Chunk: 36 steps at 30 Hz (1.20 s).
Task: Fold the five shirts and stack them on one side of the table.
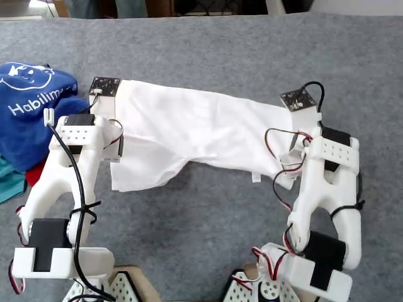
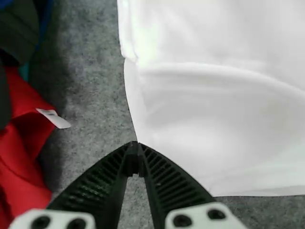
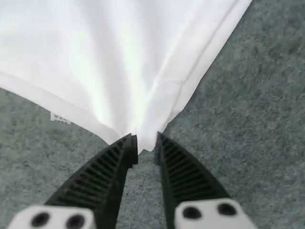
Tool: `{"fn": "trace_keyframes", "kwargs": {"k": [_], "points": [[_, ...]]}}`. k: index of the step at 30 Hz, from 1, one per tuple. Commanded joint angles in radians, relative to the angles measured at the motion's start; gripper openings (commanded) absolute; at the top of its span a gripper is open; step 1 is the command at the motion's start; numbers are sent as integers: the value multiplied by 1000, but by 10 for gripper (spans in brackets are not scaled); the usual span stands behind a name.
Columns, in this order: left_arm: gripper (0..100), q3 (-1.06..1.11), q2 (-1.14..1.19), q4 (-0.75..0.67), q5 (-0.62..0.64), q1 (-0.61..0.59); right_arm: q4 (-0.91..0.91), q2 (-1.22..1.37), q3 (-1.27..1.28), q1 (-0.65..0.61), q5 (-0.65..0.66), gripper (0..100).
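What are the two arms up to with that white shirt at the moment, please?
Both arms are at a white shirt spread loosely across the grey table, not yet folded. The right gripper is closing on a bunched bit of its edge at one end; the left gripper is shut at the opposite edge, apparently pinching it. A blue shirt and a red shirt lie heaped beside the left arm.

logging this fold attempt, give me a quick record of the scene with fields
shirt in work: white shirt, creased, on the grey table
left gripper: fingers shut, tips at the white shirt's side edge
right gripper: fingers closing on a bunched edge of the white shirt
waiting pile: blue shirt and red shirt, bunched beside the left arm
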Motion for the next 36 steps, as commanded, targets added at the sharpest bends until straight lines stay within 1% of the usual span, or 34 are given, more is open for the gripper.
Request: {"fn": "trace_keyframes", "kwargs": {"k": [1,6,10,14,16,26,31,35,36], "points": [[30,-24,-35,12,-8,-1,-37,12,-2,21,-34,37],[30,-24,-35,12,-8,-1,-40,16,-2,21,-81,37],[30,-24,-35,12,-8,-1,-32,12,21,21,-161,38],[30,-24,-35,12,-8,1,-32,10,61,14,-230,107],[30,-24,-35,12,-8,1,-32,8,70,15,-247,123],[30,-24,-35,11,-8,1,-26,-65,58,15,-261,123],[30,-24,-34,9,-8,1,-86,27,74,14,-275,123],[30,-24,-34,8,-8,1,-92,105,41,14,-276,121],[30,-24,-34,9,-8,1,-92,108,35,15,-276,107]]}}
